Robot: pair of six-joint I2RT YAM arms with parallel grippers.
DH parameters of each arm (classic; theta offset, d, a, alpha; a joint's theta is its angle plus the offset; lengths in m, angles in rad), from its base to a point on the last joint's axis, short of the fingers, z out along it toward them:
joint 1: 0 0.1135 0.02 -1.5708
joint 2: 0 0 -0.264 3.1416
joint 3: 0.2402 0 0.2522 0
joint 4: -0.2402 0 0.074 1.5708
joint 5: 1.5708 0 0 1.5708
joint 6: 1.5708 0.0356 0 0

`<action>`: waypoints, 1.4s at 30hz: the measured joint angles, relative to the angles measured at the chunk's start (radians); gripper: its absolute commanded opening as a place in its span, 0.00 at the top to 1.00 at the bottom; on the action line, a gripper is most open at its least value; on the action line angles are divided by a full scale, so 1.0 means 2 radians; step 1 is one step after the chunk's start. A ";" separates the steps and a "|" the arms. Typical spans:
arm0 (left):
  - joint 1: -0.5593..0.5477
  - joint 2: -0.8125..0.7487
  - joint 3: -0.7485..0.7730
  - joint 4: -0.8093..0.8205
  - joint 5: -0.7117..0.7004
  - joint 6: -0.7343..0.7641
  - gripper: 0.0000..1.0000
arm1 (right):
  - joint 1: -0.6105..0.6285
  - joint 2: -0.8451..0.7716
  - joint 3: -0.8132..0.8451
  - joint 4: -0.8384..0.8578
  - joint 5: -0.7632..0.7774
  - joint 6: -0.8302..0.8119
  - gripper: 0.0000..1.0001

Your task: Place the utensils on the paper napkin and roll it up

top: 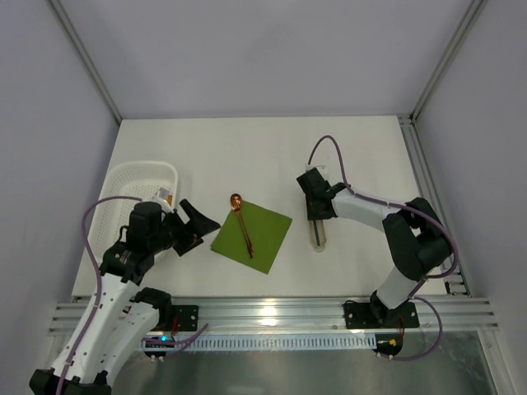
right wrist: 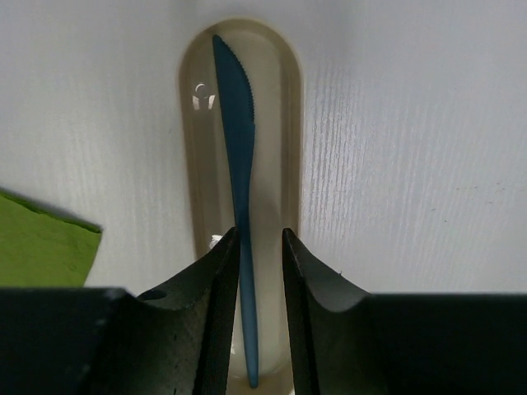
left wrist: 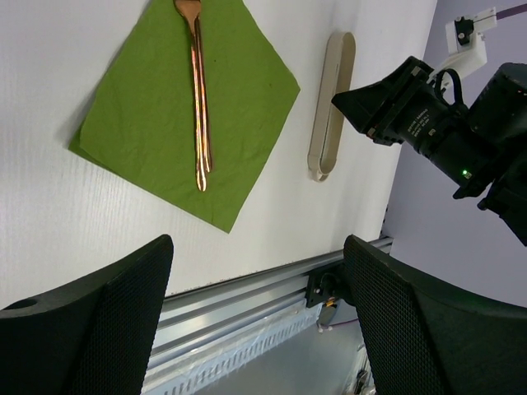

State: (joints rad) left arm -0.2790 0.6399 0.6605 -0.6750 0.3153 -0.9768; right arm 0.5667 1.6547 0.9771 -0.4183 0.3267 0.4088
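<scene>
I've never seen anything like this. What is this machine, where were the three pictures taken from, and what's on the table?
It is a robot: two arms fixed at the near edge of a table. One picture looks down from above; the other two come from cameras on the wrists, so the dark shapes at the bottom are each hand's own fingers. On the table lie a white basket, a green napkin with copper utensils on it, and a beige tray holding a blue knife. The left hand hangs open beside the napkin, holding nothing. The right hand reaches over the tray, fingers either side of the knife, not clamped on it.
</scene>
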 measured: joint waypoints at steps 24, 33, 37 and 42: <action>0.000 0.014 0.000 -0.007 -0.010 0.011 0.14 | -0.006 -0.038 -0.006 -0.006 0.017 -0.006 0.96; 0.000 0.064 -0.002 -0.006 -0.031 0.023 0.15 | 0.068 -0.112 0.038 0.013 -0.013 0.023 0.96; 0.000 0.069 -0.010 -0.004 -0.033 0.023 0.15 | 0.119 -0.038 0.078 0.043 -0.049 0.038 0.97; 0.000 0.069 -0.020 0.006 -0.040 0.023 0.15 | 0.147 0.062 0.123 0.063 -0.075 0.043 0.97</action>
State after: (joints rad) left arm -0.2790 0.7773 0.6212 -0.6624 0.2356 -0.9310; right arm 0.8604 1.7786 1.2240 -0.2916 0.1768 0.4953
